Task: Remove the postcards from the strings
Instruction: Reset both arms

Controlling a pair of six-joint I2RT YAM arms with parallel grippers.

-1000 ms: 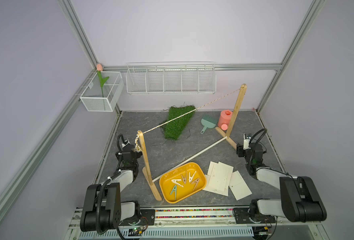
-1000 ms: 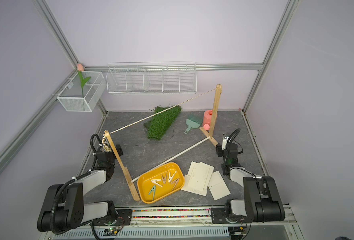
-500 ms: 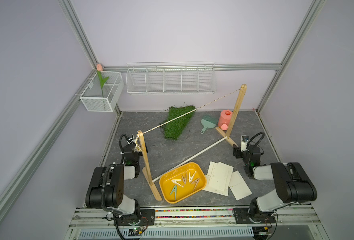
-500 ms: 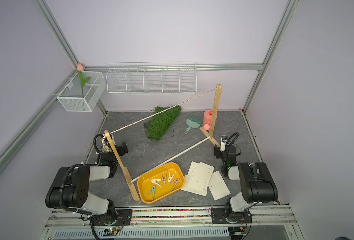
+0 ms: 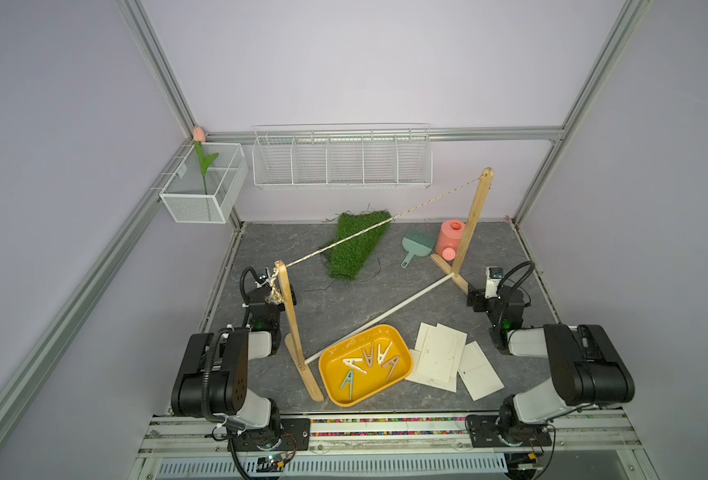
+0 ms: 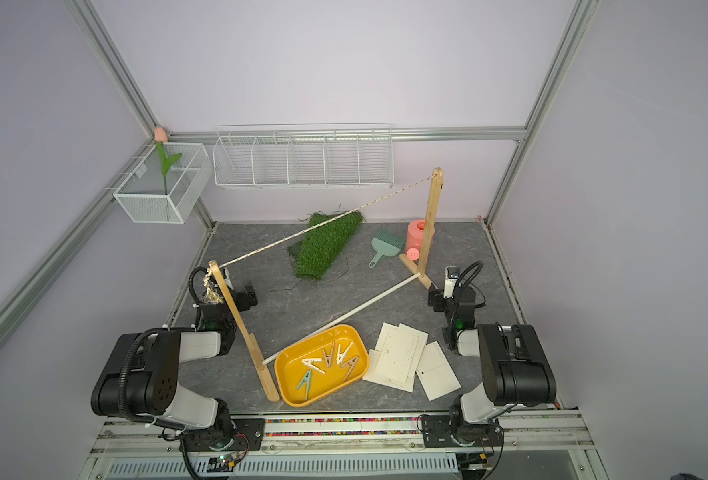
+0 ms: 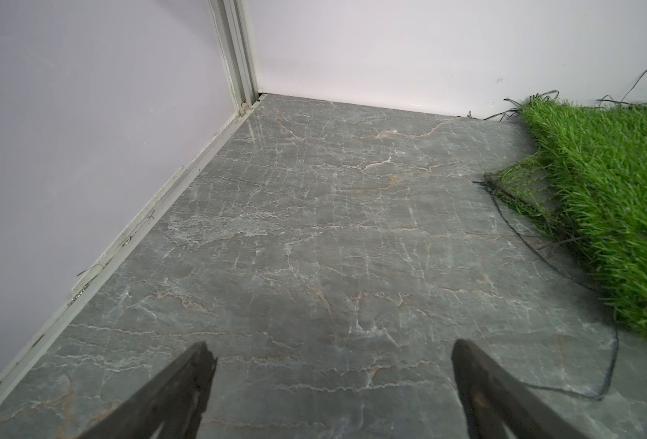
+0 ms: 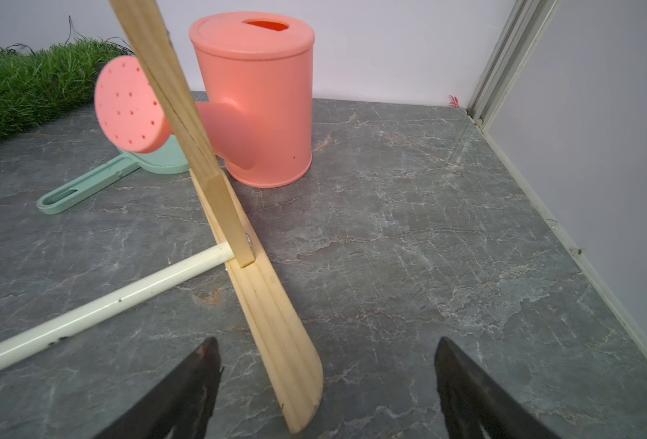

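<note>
Several cream-white postcards (image 5: 443, 353) (image 6: 402, 353) lie flat and overlapping on the grey table at the front right. The strings (image 5: 385, 218) (image 6: 323, 222) are one taut beige rope between two wooden posts, with nothing hanging on it. My left gripper (image 7: 329, 353) hangs low over bare table at the left edge (image 6: 244, 297), open and empty. My right gripper (image 8: 325, 349) sits low at the right side (image 5: 479, 299), open. The right post's wooden foot (image 8: 276, 323) lies on the table just ahead of it, its tip showing between the open fingers, not gripped.
A yellow tray (image 5: 385, 329) holding several clothespins sits front centre beside the postcards. A white rod (image 5: 385, 316) joins the posts' feet. A green grass mat (image 5: 356, 245), a teal brush (image 5: 416, 245) and a pink watering can (image 5: 450, 237) stand at the back. Wire baskets (image 5: 341, 158) hang on the walls.
Both arms have leaned forward from their bases, elbows moving toward the far side. The grippers have shifted slightly toward the far side and stay low. Postcards, tray and rope have not moved.
</note>
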